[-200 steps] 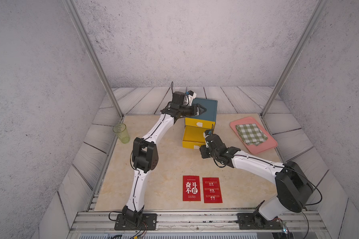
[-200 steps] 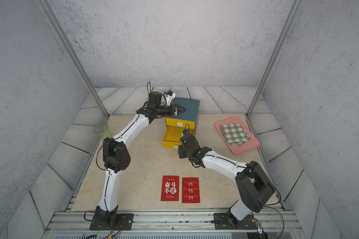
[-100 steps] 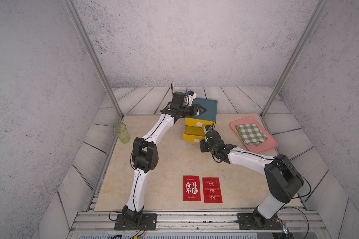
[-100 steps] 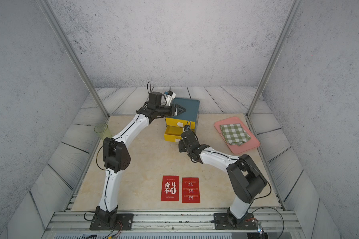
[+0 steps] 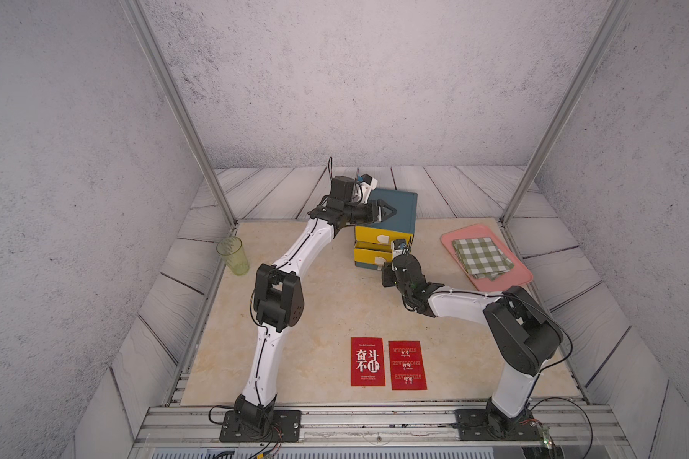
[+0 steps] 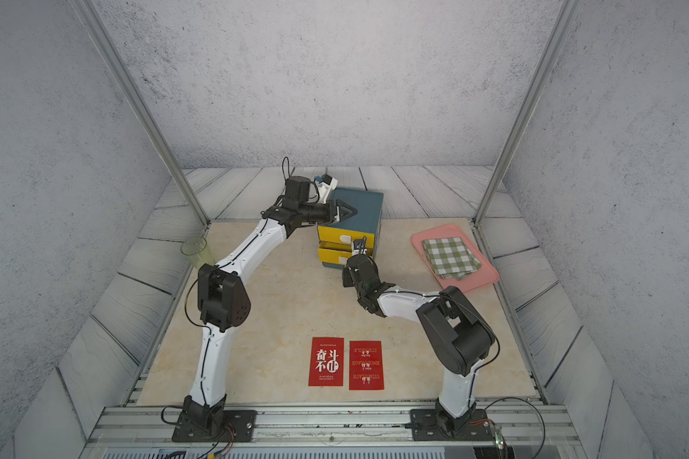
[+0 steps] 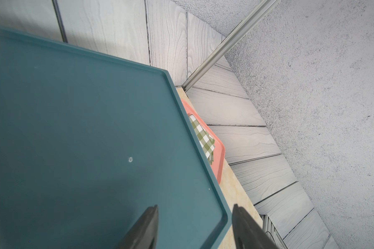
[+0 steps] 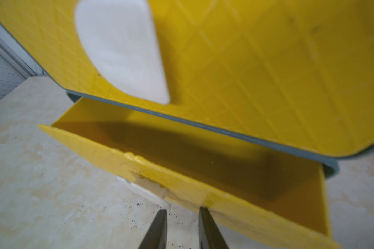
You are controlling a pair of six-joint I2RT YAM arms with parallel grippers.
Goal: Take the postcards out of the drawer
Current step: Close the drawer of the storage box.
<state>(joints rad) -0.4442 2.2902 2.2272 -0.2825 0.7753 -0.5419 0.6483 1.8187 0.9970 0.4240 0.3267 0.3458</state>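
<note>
Done: you have two postcards out on the table | Left: drawer ajar, visible part looks empty | Fingers: left gripper apart over cabinet; right gripper narrowly apart, empty

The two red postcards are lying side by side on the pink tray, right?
Not quite. The two red postcards do lie side by side, but on the beige table near the front, not on the pink tray. The tray holds only the green-checked cloth. Both top views show this.
</note>
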